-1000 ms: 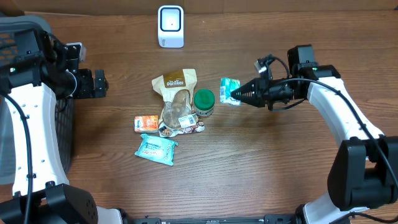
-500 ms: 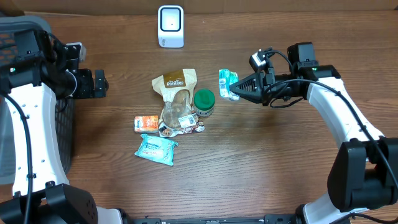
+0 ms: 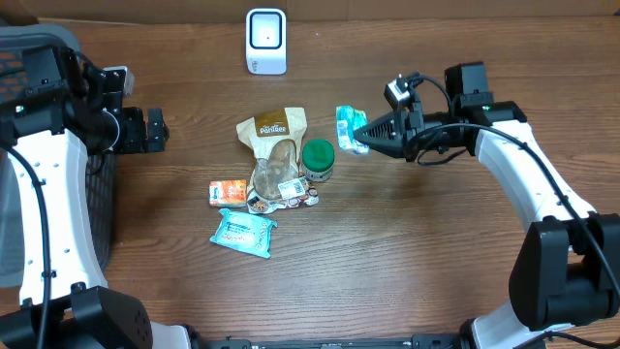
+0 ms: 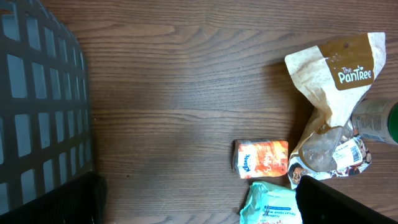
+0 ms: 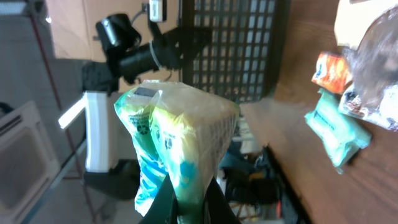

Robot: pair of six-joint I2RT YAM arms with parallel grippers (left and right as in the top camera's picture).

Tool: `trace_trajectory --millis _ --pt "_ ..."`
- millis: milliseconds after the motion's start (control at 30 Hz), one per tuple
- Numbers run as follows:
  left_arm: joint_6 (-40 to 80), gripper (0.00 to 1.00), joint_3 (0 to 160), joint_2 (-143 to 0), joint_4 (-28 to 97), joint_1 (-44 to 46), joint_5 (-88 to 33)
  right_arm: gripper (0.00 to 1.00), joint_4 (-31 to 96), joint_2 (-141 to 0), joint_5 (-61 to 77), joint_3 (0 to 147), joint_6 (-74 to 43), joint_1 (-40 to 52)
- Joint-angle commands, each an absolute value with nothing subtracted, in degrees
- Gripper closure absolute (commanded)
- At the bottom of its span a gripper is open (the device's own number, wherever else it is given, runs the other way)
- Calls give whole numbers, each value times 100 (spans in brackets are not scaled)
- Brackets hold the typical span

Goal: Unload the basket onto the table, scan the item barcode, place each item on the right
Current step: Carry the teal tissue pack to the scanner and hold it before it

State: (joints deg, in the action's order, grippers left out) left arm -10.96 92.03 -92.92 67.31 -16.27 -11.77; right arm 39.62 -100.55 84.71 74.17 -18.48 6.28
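Note:
My right gripper [image 3: 364, 136] is shut on a small teal-and-white packet [image 3: 350, 129] and holds it off the table, right of the item pile. In the right wrist view the packet [image 5: 177, 130] stands up out of the pinching fingers [image 5: 166, 202], a printed patch near its top. The white barcode scanner [image 3: 265, 41] stands at the table's far edge, up and to the left of the packet. My left gripper [image 3: 150, 131] hangs open at the far left with nothing between its fingers [image 4: 339, 202].
In the middle lie a tan Pantree pouch [image 3: 274, 145], a green-lidded jar [image 3: 318, 160], an orange tissue pack [image 3: 229, 191] and a teal wipes packet [image 3: 244, 232]. A black mesh basket [image 4: 37, 93] stands at the left edge.
The right gripper has carried the packet a little left and toward the far edge, turning it more upright. The left arm has not moved.

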Motion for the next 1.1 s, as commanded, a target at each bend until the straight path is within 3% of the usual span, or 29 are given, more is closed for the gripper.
trace_trajectory --millis 0,167,433,667,867,1067 --pt "-1203 0 9306 -9347 6709 -1649 -1162 96 3542 -9911 8044 7948 -2908 930" --pt "-1203 0 9306 -9347 6709 -1649 -1162 96 3581 -9911 7190 9032 -3175 1387" --pt "-1203 0 9306 -9347 6709 -1649 -1162 96 5953 -9913 4215 11078 -2364 1704" --pt "-1203 0 9306 -9347 6709 -1649 -1162 96 6674 -10342 2008 12562 -2180 2032" --pt "-1203 0 9306 -9347 6709 -1649 -1162 96 6606 -11334 274 13876 -1605 2477" --pt "-1203 0 9306 -9347 6709 -1649 -1162 96 5199 -12241 -2296 14020 -532 3061"
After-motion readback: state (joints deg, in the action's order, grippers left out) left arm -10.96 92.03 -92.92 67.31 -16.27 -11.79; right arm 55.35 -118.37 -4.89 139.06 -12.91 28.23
